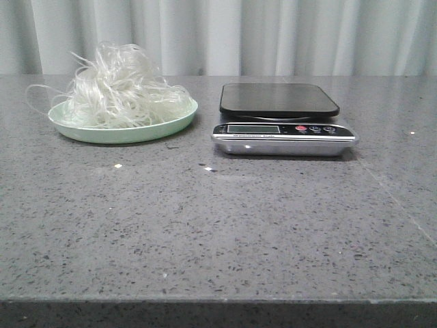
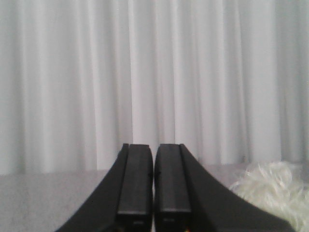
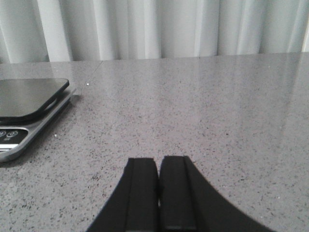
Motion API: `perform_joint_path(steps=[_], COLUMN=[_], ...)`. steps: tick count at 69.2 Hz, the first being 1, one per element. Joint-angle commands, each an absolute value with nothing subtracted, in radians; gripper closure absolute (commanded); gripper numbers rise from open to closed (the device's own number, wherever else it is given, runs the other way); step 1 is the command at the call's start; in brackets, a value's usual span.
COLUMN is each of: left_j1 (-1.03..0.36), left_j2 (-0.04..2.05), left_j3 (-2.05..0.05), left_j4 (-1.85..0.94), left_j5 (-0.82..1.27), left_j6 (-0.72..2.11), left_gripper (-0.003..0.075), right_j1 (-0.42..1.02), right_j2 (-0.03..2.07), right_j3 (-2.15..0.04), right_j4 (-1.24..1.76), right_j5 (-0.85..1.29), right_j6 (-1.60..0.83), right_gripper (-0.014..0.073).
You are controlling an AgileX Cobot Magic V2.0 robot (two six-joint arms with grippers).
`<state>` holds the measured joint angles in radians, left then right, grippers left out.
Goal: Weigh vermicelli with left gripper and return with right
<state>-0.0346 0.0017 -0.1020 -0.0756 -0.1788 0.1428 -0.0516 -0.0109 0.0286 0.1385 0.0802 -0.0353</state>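
The vermicelli (image 1: 121, 89) is a fluffy whitish tangle heaped on a pale green plate (image 1: 174, 122) at the back left of the table. A digital kitchen scale (image 1: 280, 101) with a black platform stands to its right, nothing on it. Neither gripper shows in the front view. In the left wrist view my left gripper (image 2: 154, 147) is shut and empty, with a bit of the vermicelli (image 2: 270, 186) off to one side. In the right wrist view my right gripper (image 3: 159, 160) is shut and empty over bare table, the scale (image 3: 29, 99) some way off.
The table (image 1: 218, 219) is grey speckled stone; its front edge runs along the bottom of the front view. A pale pleated curtain (image 1: 273, 34) hangs behind it. A few small crumbs (image 1: 118, 165) lie in front of the plate.
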Motion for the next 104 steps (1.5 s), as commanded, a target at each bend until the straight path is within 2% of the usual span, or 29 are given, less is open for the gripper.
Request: perform_joint_path(steps=[1, 10, 22, 30, 41, 48, 57, 62, 65, 91, 104], left_j1=[-0.035, -0.035, -0.035, -0.035, -0.077, -0.13, -0.223, -0.262, -0.282, -0.333, -0.333], left_j2=[0.071, 0.207, 0.403, 0.533, 0.671, 0.762, 0.904, 0.976, 1.034, 1.438, 1.558], left_j3=[-0.302, -0.565, -0.808, -0.903, -0.942, -0.969, -1.012, -1.037, -1.055, -1.333, -1.378], left_j4=[-0.08, -0.08, -0.105, -0.105, -0.117, -0.13, -0.13, -0.144, -0.175, -0.285, -0.285], left_j5=[-0.13, 0.101, 0.241, 0.334, 0.358, 0.371, 0.386, 0.389, 0.4, 0.604, 0.595], left_j6=[0.131, 0.131, 0.131, 0.158, 0.16, 0.16, 0.16, 0.16, 0.16, 0.16, 0.16], left_gripper=[0.0584, 0.0583, 0.0581, 0.0581, 0.0559, 0.047, 0.021, 0.0115, 0.0088, 0.0084, 0.0085], right_j1=[-0.056, -0.056, -0.056, -0.056, -0.056, -0.056, -0.056, -0.056, -0.056, -0.056, -0.056], right_j2=[-0.026, -0.026, -0.026, -0.026, -0.026, -0.026, -0.026, -0.026, -0.026, -0.026, -0.026], right_j3=[0.02, 0.02, 0.02, 0.02, 0.02, 0.02, 0.02, 0.02, 0.02, 0.02, 0.02], right_j4=[0.137, 0.137, 0.137, 0.137, 0.137, 0.137, 0.137, 0.137, 0.137, 0.137, 0.137], right_j5=[-0.03, -0.031, -0.031, -0.029, -0.029, -0.029, -0.029, -0.029, -0.029, -0.026, -0.024], right_j6=[-0.04, -0.04, -0.04, -0.04, -0.04, -0.04, -0.04, -0.04, -0.04, -0.04, -0.04], right_gripper=[0.0443, 0.0443, 0.0443, 0.0443, 0.0443, 0.0443, 0.0443, 0.0443, 0.0443, 0.0443, 0.0443])
